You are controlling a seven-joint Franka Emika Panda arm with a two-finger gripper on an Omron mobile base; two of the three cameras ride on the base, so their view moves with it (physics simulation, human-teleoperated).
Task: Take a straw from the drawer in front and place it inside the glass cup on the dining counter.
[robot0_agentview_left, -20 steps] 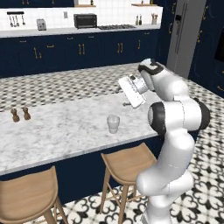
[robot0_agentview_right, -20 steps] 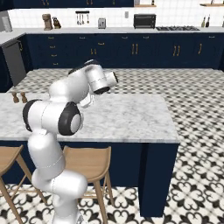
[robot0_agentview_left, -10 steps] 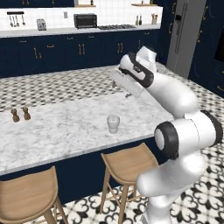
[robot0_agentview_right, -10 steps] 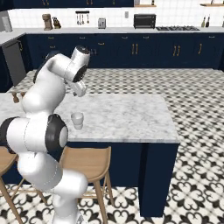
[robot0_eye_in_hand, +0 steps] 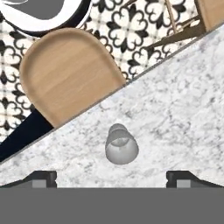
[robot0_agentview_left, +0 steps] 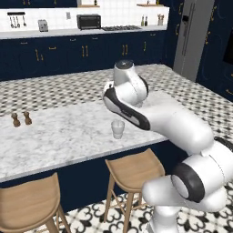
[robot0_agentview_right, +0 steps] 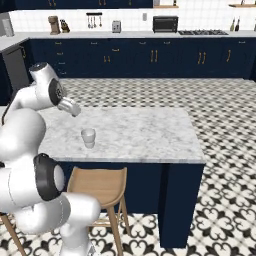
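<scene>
Glass cup point(robot0_agentview_left: 118, 129) stands upright on the white-grey veined marble bench point(robot0_agentview_left: 68, 136), near the edge facing the stools and apart from everything else on the slab. In the hand view the cup point(robot0_eye_in_hand: 121, 144) lies between the two dark fingertips; the jaws stand wide open and grip nothing. Two wooden stools point(robot0_agentview_left: 132, 170) sit beneath the near edge, on patterned black-and-white floor tiles point(robot0_agentview_right: 220, 200). Two small brown shakers point(robot0_agentview_left: 21, 119) stand at the bench's left part. Beyond, navy cabinets point(robot0_agentview_right: 150, 60) run along the far wall under a worktop carrying a dark toaster oven point(robot0_agentview_left: 88, 21).
</scene>
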